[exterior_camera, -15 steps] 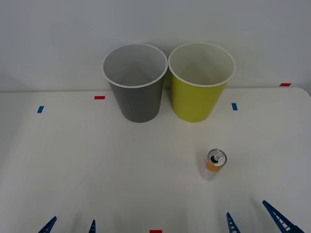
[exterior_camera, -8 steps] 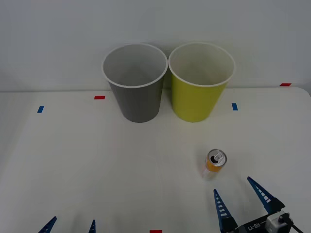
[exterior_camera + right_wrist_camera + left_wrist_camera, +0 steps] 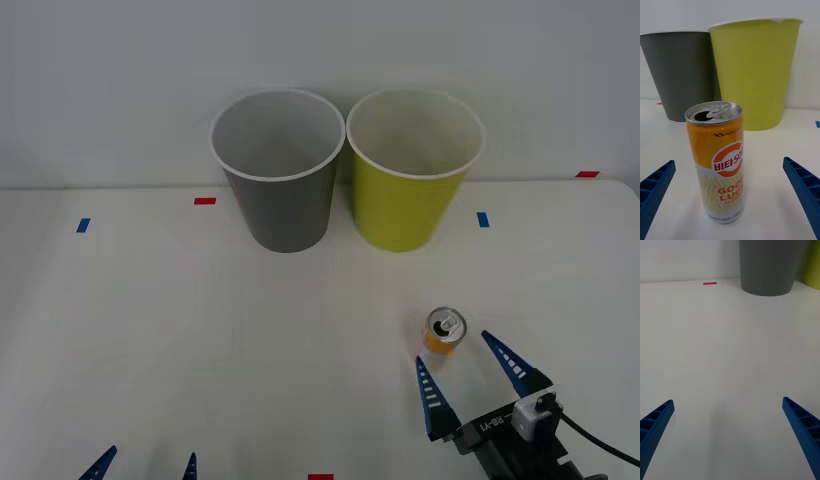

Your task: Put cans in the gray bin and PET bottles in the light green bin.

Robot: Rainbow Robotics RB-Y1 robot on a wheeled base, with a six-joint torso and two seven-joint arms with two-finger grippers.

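White tabletop [image 3: 200,330], front-right area: slim orange-and-white drink can [image 3: 444,331], upright, untouched; right gripper [image 3: 472,375] spread wide just short of it, advise centring and clamping mid-body before carrying to dark gray bin [image 3: 280,170] at rear edge.

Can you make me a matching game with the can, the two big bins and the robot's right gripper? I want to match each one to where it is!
Things:
1. small orange and white drink can
2. tall dark gray round bin
3. tall yellow-green round bin
4. right gripper

Places:
A. back of the table, on the right
B. open, just short of the can
C. back of the table, on the left
D. upright in front of the yellow-green bin

Pairs: 1-D, 2-C, 3-A, 4-B
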